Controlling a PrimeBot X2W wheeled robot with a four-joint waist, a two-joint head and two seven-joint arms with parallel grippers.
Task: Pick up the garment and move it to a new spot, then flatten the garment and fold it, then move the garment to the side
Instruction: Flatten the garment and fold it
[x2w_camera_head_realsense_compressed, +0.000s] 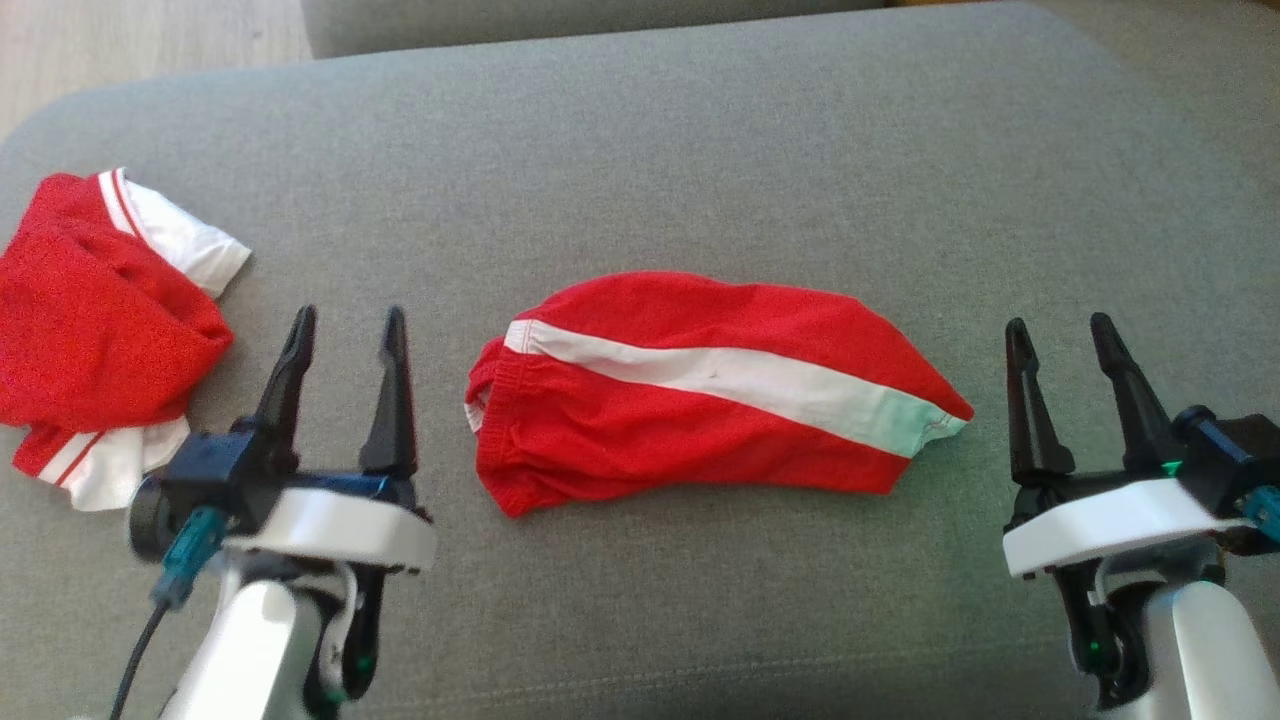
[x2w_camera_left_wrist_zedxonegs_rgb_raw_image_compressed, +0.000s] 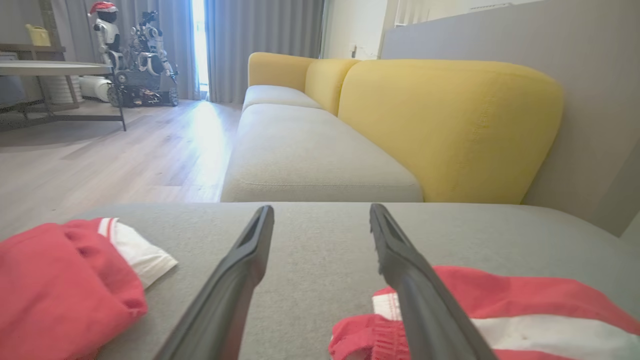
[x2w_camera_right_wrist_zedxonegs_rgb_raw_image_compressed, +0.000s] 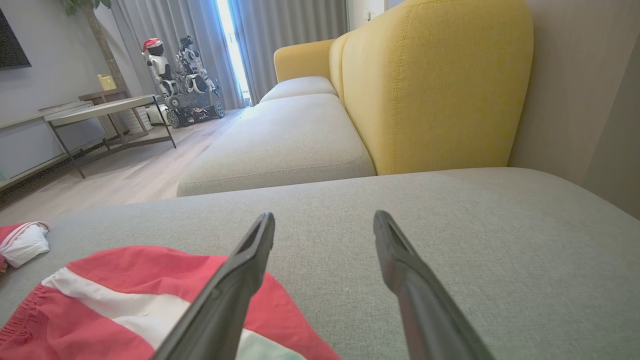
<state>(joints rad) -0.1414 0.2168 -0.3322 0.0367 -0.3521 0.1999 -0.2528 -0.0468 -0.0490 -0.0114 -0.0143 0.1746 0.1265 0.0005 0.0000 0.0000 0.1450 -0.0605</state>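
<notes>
The folded red soft-cloth garment with a white stripe (x2w_camera_head_realsense_compressed: 700, 400) lay flat near the middle of the grey fabric sofa cushion (x2w_camera_head_realsense_compressed: 640, 150), a little towards its near edge. By the look of it, it was light, limp and not slippery, and would sag unless taken at both ends: the gathered elastic band and the stripe's hem corner. Its long axis ran from left to right, band end leftward, hem tip rightward. The left pincer (x2w_camera_head_realsense_compressed: 350, 315) and right pincer (x2w_camera_head_realsense_compressed: 1058, 322) flanked it, each spread wide and empty. A crumpled red-and-white garment (x2w_camera_head_realsense_compressed: 90, 330) sat by the left edge
</notes>
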